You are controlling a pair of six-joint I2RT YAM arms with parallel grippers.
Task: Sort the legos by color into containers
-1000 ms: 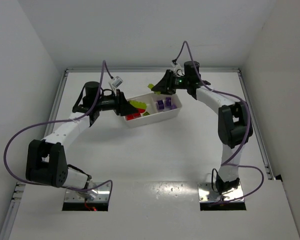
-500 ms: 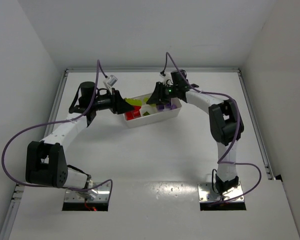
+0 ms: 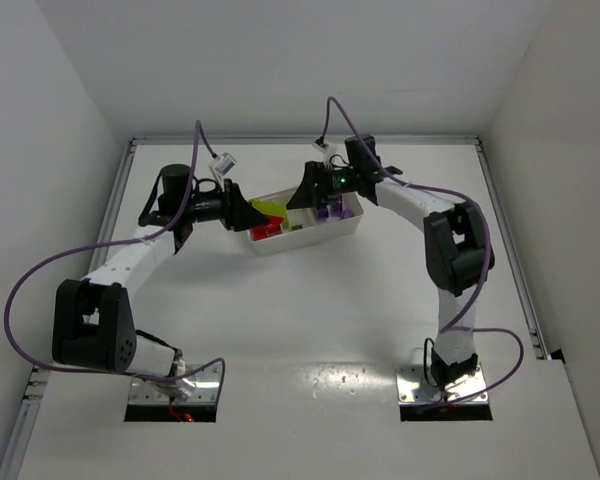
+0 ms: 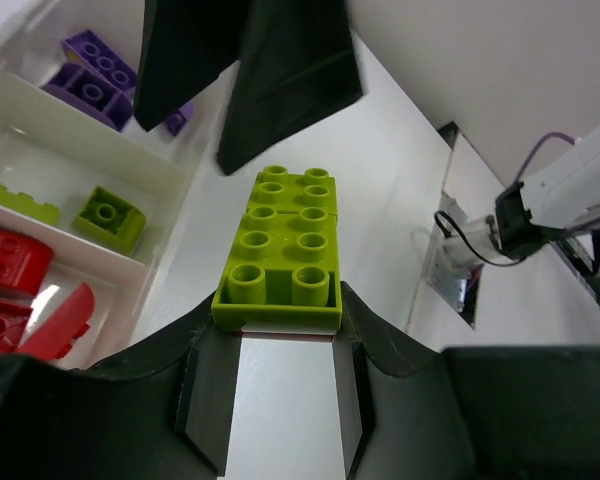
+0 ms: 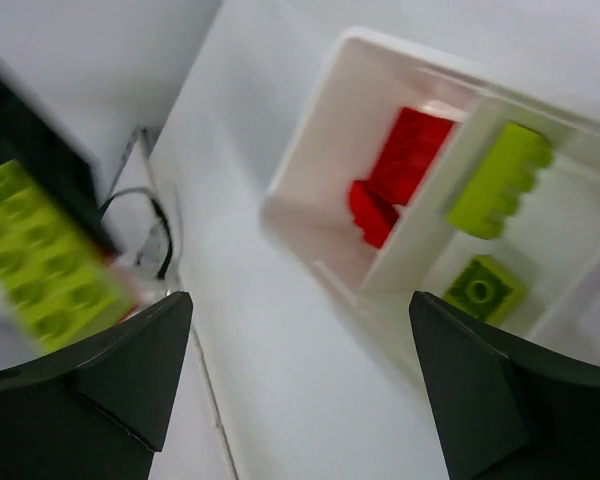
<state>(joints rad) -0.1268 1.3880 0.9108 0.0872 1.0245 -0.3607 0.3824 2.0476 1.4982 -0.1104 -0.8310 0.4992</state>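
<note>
My left gripper (image 4: 280,315) is shut on one end of a long yellow-green lego (image 4: 285,240) with a thin red layer under it, held in the air beside the tray's left end (image 3: 270,208). My right gripper (image 5: 300,310) hangs open and empty over the white tray (image 3: 310,240), its dark fingers (image 4: 280,90) just past the held brick's far end. In the containers, red legos (image 5: 400,170) fill the left one, yellow-green legos (image 5: 500,180) the middle one, and purple legos (image 4: 90,75) the right one.
The tray sits at the back middle of the white table, between the two arms. White walls enclose the table on the left, back and right. Purple cables loop from both arms.
My right gripper has moved left and down over the tray and opened wide. My left gripper drew slightly left, keeping the yellow-green lego.
</note>
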